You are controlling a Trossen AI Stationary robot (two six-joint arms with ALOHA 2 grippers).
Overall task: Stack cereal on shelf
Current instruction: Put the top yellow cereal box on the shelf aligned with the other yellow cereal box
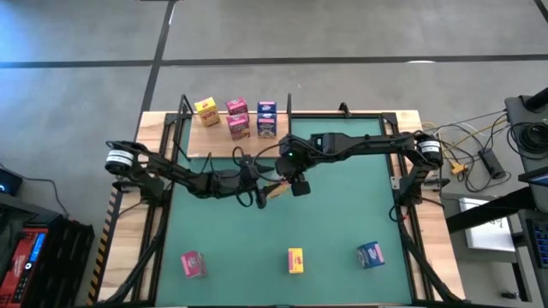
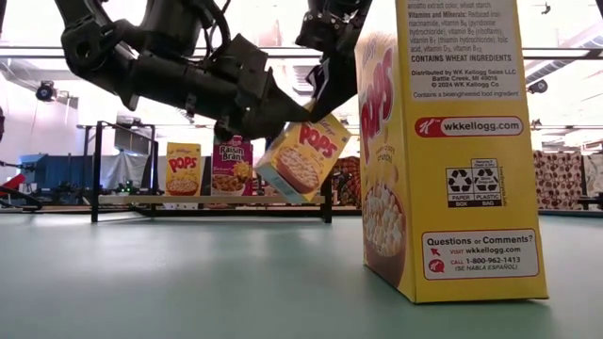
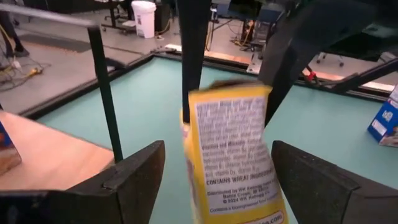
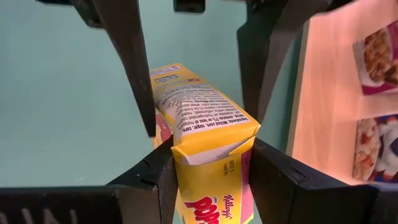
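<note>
Left arm: reaching in from the table's left edge, stretched low toward the middle.
Left gripper (image 1: 262,195): at mid-table, fingers (image 3: 127,180) spread wide, standing clear on either side of the box (image 3: 233,158).
Right arm: reaching in from the right edge, elbow bent, wrist turned downward.
Right gripper (image 1: 298,183): just beside the left one, fingers (image 4: 158,171) pressed against both sides of the box, holding it tilted above the table.

near yellow box (image 2: 452,151): wkkellogg.com | held box (image 2: 303,158): POPS | pink box (image 2: 231,167): Raisin Bran
</note>
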